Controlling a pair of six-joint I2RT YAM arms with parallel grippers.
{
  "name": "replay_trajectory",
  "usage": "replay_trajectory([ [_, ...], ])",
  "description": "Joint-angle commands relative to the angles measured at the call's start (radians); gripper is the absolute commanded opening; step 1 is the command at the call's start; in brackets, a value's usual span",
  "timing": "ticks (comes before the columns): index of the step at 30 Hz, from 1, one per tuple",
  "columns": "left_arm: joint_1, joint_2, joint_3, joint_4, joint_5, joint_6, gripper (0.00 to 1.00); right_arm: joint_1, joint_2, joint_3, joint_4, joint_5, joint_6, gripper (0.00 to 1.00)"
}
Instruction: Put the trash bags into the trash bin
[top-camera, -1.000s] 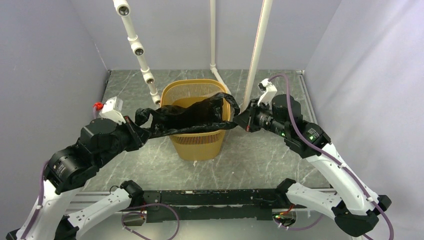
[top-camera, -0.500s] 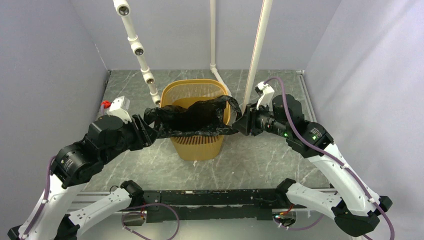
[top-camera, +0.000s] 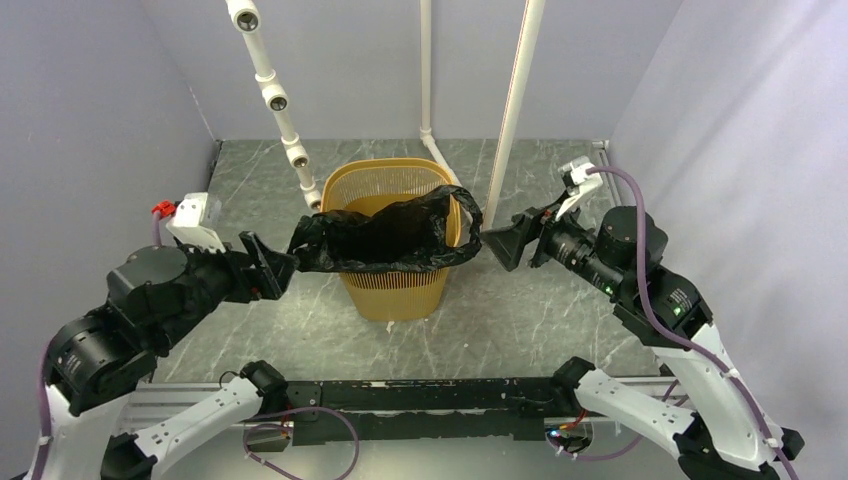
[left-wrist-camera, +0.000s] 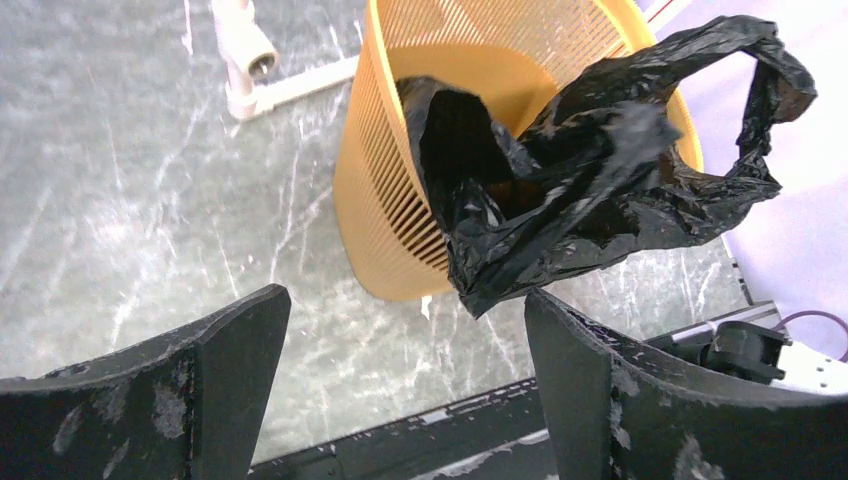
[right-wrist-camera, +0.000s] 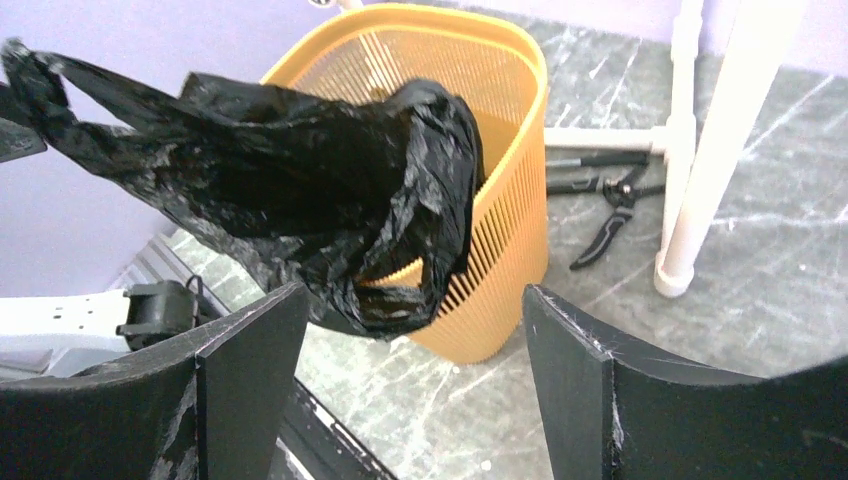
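Black crinkled plastic, one item: trash bag (top-camera: 385, 238), sagging across the near rim of the trash bin (top-camera: 395, 292), its middle dipping inside and both ends trailing outside over the left and right rim. Yellow-orange slitted bin is standing upright on the marbled surface (top-camera: 520, 300), near white pipes (top-camera: 505, 140).

Left hand (top-camera: 264, 265): fingers spreading wide, gripping nothing, hovering just beside the bag's left end.

Right hand (top-camera: 498, 243): likewise spread and empty, facing the right end.

Handling note: the bag is looking only half seated, so the step is probably calling for tucking. Each hand would be doing best by pushing its loose end inward and down past the rim, slowly, without nudging the light bin or snagging the thin film.
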Motion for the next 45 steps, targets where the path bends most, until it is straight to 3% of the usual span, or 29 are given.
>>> replay_trajectory([
  [1,0.001,0.031,0.085,0.076,0.021,0.167,0.93,-0.001,0.058,0.067,0.081,-0.03,-0.055,0.83],
  [10,-0.001,0.256,0.43,-0.032,0.058,0.399,0.93,-0.001,0.311,0.331,-0.083,-0.066,-0.159,0.85],
  [17,0.001,0.518,0.684,-0.187,0.215,0.453,0.93,-0.005,0.434,0.463,-0.165,-0.104,-0.249,0.88],
  [24,0.001,0.653,0.824,-0.293,0.287,0.508,0.93,-0.022,0.522,0.585,-0.257,-0.183,-0.351,0.9],
  [33,0.001,0.668,0.783,-0.349,0.356,0.537,0.92,-0.041,0.68,0.723,-0.405,-0.33,-0.473,0.89],
  [40,0.001,0.657,0.735,-0.375,0.345,0.559,0.86,-0.041,0.747,0.768,-0.433,-0.335,-0.496,0.8],
  [42,0.001,0.661,0.722,-0.381,0.339,0.562,0.8,-0.041,0.745,0.765,-0.424,-0.326,-0.5,0.77],
  [45,0.001,0.665,0.703,-0.373,0.286,0.562,0.59,-0.041,0.74,0.763,-0.41,-0.329,-0.5,0.66],
])
